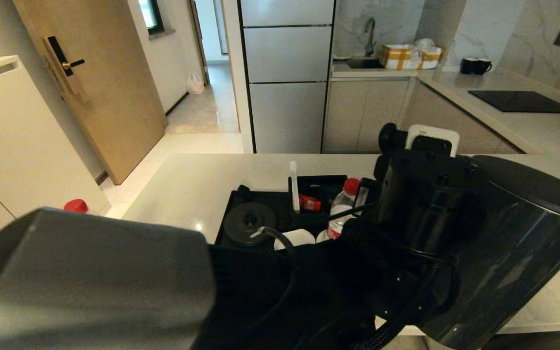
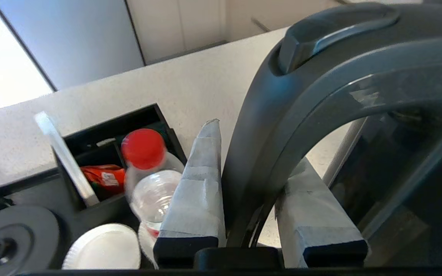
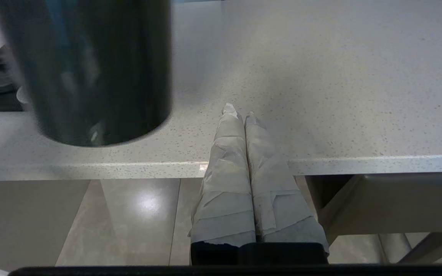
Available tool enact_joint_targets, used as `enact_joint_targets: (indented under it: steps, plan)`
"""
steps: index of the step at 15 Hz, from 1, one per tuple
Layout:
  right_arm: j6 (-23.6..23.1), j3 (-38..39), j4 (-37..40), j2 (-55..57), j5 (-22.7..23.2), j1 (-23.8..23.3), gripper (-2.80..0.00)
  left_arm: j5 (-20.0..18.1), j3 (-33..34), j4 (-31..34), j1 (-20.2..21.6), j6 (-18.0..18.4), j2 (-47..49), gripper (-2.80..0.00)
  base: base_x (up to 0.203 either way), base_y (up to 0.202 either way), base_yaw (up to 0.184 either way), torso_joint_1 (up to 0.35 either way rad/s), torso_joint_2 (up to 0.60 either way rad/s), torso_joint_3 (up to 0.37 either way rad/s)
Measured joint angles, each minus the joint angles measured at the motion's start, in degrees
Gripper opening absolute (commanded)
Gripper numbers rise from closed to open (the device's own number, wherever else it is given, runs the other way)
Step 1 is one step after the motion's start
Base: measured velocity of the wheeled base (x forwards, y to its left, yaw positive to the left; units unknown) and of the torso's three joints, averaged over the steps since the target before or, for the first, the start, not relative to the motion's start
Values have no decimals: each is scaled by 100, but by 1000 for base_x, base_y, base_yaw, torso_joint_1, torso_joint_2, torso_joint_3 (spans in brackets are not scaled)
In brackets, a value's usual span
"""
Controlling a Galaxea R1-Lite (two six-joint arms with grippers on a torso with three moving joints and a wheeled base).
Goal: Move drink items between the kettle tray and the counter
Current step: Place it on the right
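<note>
Left wrist view: left tool [image 2: 257,161] clamped on kettle [image 2: 359,88] handle beside bottle [image 2: 150,180]

Place: we see a home kitchen, small and open to a hallway.
Worktop: a beige speckled counter [image 1: 202,184] runs under the left gripper [image 2: 248,214] and goes on along the far wall.
Cooking: a flat black cooktop [image 1: 520,101] lies in the counter far beyond the gripper, with two black mugs [image 1: 474,65] behind it.
Water: a sink with tap [image 1: 368,46] stands in the far corner.
Storage: a tall grey fridge [image 1: 287,73] and beige cabinets [image 1: 365,114] are next to it.
Home signs: a wooden door [image 1: 100,82] with lock, and a tiled hallway [image 1: 209,104].
</note>
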Motion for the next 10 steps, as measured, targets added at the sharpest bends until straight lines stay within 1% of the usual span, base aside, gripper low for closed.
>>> enact_joint_targets:
  steps: [3,5,6,9,10]
  plan:
    - [1,0,2,0,1,0,-280,343,-809,26,44,62,612,-280,0,0,0,0,0,0]
    - [0,0,0,0,0,0,-280,578,-1451,84,91,209,1080,-280,0,0,0,0,0,0]
    - [1,0,2,0,2,0,-280,634,-1712,117,109,313,1309,-280,0,0,0,0,0,0]
    - [0,0,2,0,0,0,-280,633,-1989,89,144,570,1776,-280,0,0,0,0,0,0]
    - [2,0,2,0,0,0,-280,623,-2005,81,154,591,1900,-280,0,0,0,0,0,0]
